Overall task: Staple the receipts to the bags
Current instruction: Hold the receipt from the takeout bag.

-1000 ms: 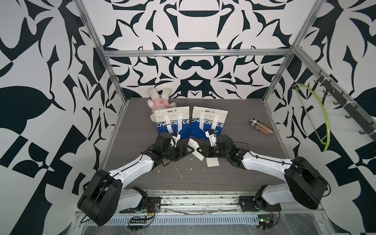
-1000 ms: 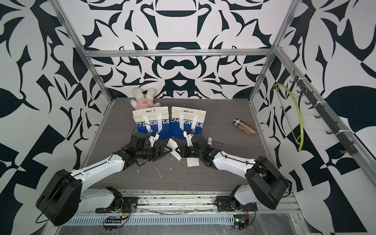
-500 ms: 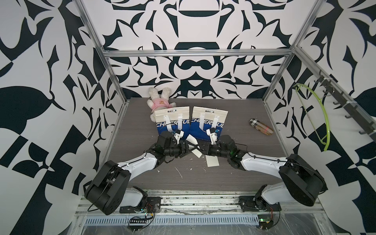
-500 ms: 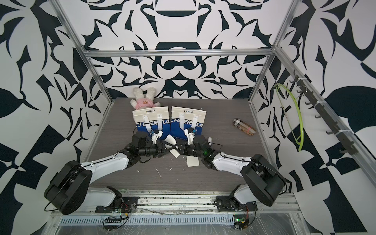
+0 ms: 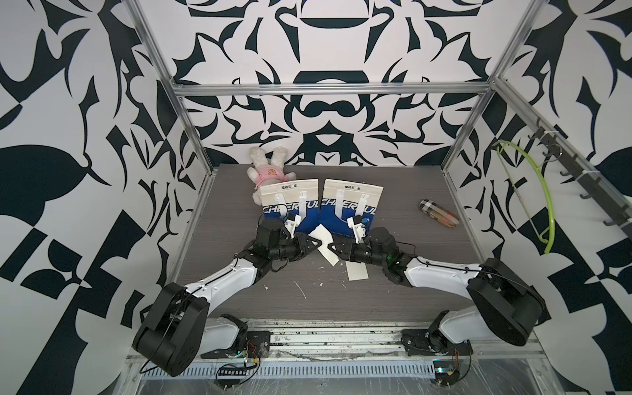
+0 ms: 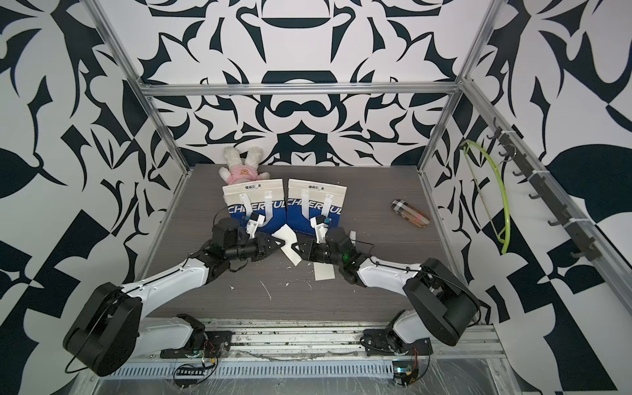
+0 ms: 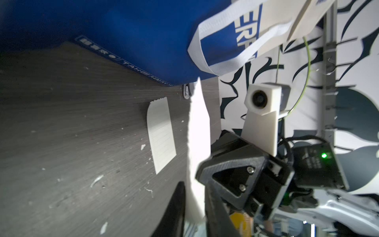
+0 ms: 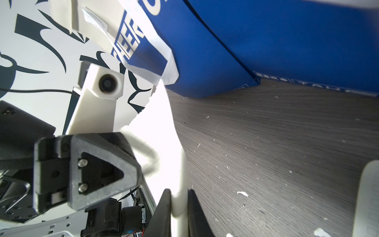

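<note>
Bags (image 5: pixel 352 190) upright, lifted receipt (image 5: pixel 323 238), flat receipt (image 5: pixel 357 272)

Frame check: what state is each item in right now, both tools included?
left tool: shut on the raised receipt.
right tool: shut on the same receipt.
raised receipt: pinched between both tools, not attached.
second receipt: loose, flat on the table.
left bag: upright, no receipt on it.
right bag: upright, no receipt on it.
plush toy: lying beside the left bag.
green hanger: hanging from the wall rail.
</note>
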`<state>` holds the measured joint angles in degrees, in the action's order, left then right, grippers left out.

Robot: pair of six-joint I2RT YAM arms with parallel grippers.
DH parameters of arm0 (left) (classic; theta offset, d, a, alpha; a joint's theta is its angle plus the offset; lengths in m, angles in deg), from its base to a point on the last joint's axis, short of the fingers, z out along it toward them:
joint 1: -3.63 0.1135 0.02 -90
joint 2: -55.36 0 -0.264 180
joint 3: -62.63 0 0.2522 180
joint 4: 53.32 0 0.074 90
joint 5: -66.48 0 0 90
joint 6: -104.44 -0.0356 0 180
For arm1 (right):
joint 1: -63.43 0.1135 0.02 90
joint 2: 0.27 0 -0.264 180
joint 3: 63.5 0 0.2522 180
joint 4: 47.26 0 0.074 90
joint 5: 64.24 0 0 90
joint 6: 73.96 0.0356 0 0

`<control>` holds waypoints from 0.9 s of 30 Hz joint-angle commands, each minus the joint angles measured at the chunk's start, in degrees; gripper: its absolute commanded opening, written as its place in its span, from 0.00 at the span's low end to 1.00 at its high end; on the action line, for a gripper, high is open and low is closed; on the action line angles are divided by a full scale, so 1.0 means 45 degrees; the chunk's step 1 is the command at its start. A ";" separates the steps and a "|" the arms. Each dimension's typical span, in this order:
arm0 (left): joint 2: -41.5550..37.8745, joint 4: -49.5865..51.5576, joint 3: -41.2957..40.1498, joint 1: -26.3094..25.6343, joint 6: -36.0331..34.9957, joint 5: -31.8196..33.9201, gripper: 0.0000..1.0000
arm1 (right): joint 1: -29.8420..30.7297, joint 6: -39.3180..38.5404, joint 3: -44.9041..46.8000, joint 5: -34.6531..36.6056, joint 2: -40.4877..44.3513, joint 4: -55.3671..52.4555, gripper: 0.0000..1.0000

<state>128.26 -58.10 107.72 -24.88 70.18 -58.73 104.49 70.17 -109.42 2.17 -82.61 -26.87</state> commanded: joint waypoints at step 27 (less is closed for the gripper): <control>0.0558 1.2715 0.7411 0.1138 -1.2645 -0.3209 0.00 | -0.2568 -0.8719 -0.5920 -0.7178 -0.0609 -0.5149 0.77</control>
<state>131.71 -5.67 139.42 -19.88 21.12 -70.29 92.46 32.18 -133.94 -23.30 -85.63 -55.53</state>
